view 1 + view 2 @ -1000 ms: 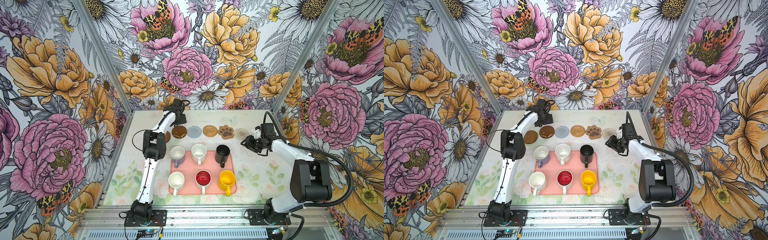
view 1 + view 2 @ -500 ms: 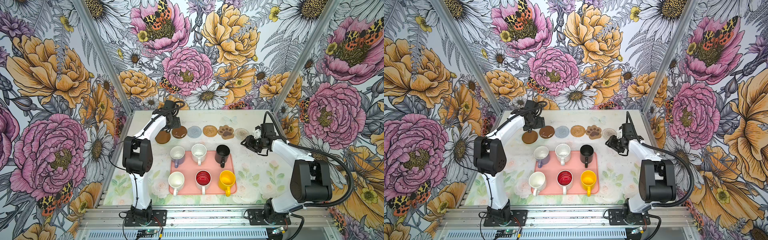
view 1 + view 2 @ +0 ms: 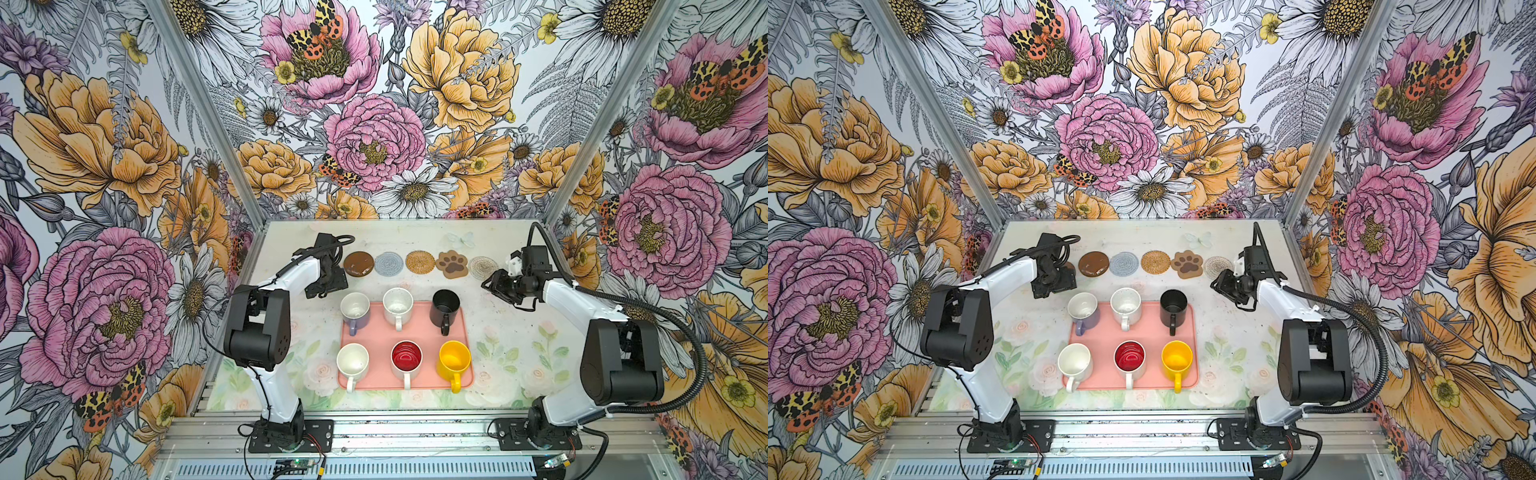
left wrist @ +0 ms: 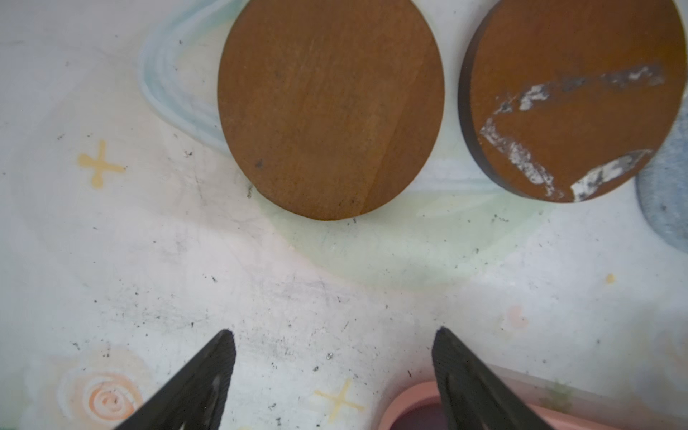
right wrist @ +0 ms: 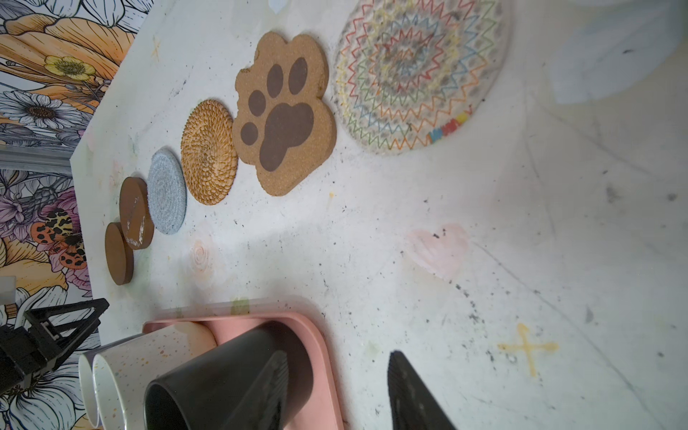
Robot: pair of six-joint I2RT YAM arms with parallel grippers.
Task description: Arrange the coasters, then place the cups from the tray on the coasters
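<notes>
Gaping empty, left pincer (image 4: 334, 330) and right pincer (image 5: 338, 353) — only wrist views show the plain brown disc (image 4: 329, 108) whole.

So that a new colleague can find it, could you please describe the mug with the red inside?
Find the large salmon-pink tray. In its row of three nearer the camera, take the middle mug, which stands between the plain white mug and the yellow mug. It alone is white outside and glossy red inside.
</notes>
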